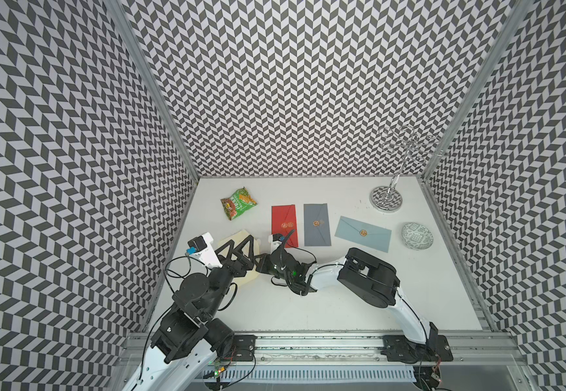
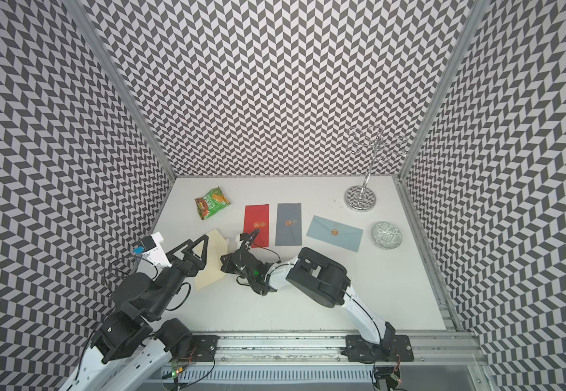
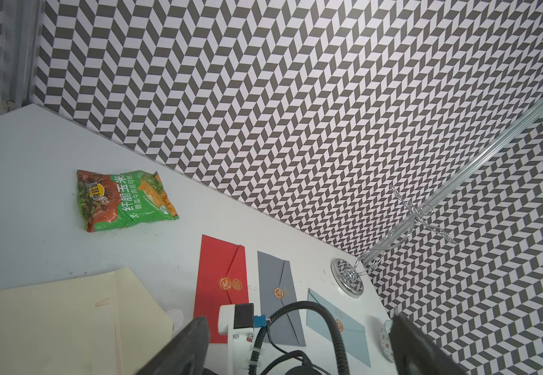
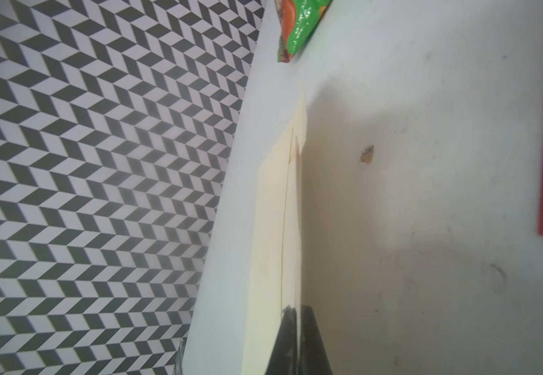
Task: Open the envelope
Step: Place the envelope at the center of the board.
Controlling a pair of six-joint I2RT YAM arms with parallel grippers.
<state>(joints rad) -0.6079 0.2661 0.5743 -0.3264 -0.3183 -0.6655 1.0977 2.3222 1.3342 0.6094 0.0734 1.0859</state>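
showing one cream envelope [image 2: 209, 279], three sealed envelopes [image 2: 257, 220] [image 2: 288, 223] [image 2: 335, 233]

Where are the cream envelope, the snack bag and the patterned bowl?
cream envelope [image 3: 52, 324]: left wrist view, its flat face.
snack bag [image 1: 238, 203]: a top view, its middle.
patterned bowl [image 1: 417, 236]: a top view, its middle.

Envelopes, four: cream envelope [image 3: 52, 324] at lower left of the left wrist view; red envelope [image 1: 284, 223], grey envelope [image 1: 316, 225] and light blue envelope [image 1: 363, 233] in a row mid-frame in a top view.
Snack packet [image 1: 238, 203], one.
Patterned dish [image 1: 417, 236], one.
Chrome stand [image 1: 386, 199], one.
End effectors, two: left end effector [image 3: 297, 319], right end effector [image 4: 293, 313].
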